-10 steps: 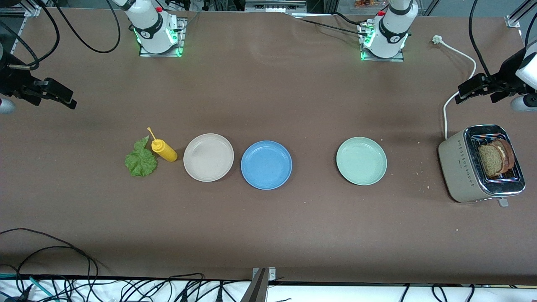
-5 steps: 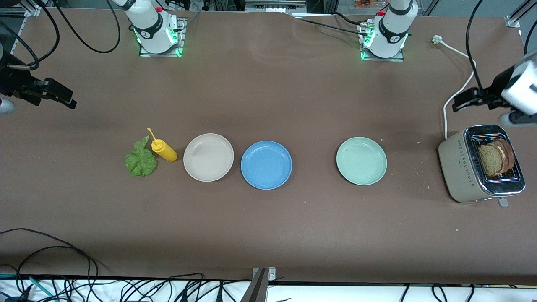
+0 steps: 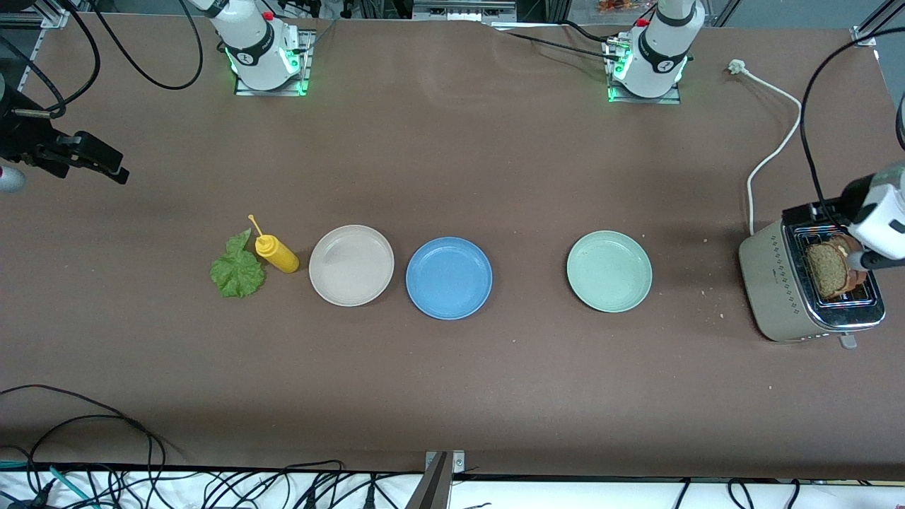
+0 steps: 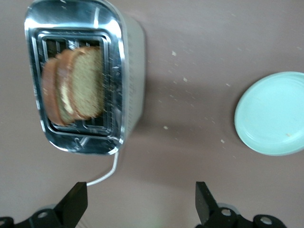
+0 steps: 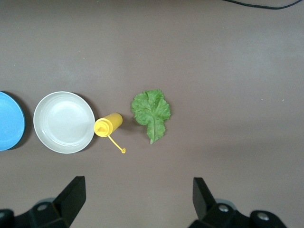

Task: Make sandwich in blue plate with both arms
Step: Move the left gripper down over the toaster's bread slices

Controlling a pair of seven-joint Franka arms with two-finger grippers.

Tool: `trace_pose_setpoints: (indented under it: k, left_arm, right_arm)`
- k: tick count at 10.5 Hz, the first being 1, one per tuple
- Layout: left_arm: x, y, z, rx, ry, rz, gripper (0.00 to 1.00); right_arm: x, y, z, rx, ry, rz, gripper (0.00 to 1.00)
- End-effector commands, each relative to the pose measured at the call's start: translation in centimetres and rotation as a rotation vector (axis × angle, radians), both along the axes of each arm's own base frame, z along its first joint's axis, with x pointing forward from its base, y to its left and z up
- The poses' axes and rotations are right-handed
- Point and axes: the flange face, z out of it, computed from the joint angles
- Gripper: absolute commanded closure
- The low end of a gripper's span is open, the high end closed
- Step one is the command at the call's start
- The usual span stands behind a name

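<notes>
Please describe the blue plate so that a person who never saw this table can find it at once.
Three round plates lie in a row across the middle of the brown table. The blue plate is the middle one, close beside the beige plate, with the pale green plate farther off toward the toaster. It alone is medium blue.

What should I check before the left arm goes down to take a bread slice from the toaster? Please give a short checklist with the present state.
1. Left tool open: ok, fingers stand wide apart.
2. Left tool over the toaster: ok in the front view; exact line-up with the slots cannot tell.
3. Bread slices reachable: ok, they stand up out of the slots.
4. Slices separate enough to grip only one: cannot tell, they sit close together.
5. Blue plate ready to receive bread: ok, nothing lies in it.
6. Right tool out of the way: ok, it waits open over the lettuce leaf.
</notes>
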Motion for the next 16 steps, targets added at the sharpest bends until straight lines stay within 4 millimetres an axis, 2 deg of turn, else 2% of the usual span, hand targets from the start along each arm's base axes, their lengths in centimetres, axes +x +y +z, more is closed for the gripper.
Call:
trace_pose_setpoints:
  k: [1, 2, 3, 4, 6, 9, 12, 16]
  left_arm:
    - [3.5, 5.4, -3.3, 0.042, -0.023, -0.041, 0.00]
    - [3.9, 8.0, -5.2, 0.032, -0.036, -0.062, 0.00]
    - [4.4, 9.1, -7.4, 0.024, -0.031, -0.070, 0.00]
    - [4.9, 9.3, -9.4, 0.022, -0.022, -0.073, 0.00]
    - [5.2, 9.2, -11.2, 0.018, -0.009, -0.073, 0.00]
    - [5.3, 9.3, -11.5, 0.017, -0.006, -0.073, 0.00]
    - [5.1, 9.7, -10.7, 0.022, -0.013, -0.072, 0.00]
    - [4.5, 11.6, -10.8, 0.012, -0.008, -0.078, 0.00]
  right_arm:
    - [0.0, -0.1, 0.7, 0.000, 0.004, 0.005, 0.00]
    - [0.0, -0.1, 0.6, 0.000, 0.005, 0.005, 0.00]
    - [0.0, -0.2, 0.7, 0.000, 0.004, 0.003, 0.00]
    - [0.0, -0.1, 0.7, 0.000, 0.004, 0.005, 0.00]
    - [0.0, -0.1, 0.6, 0.000, 0.005, 0.005, 0.00]
    - [0.0, -0.2, 0.6, 0.000, 0.005, 0.003, 0.00]
    - [0.0, -0.2, 0.6, 0.000, 0.005, 0.003, 0.00]
    - [0.0, -0.2, 0.6, 0.000, 0.005, 0.003, 0.00]
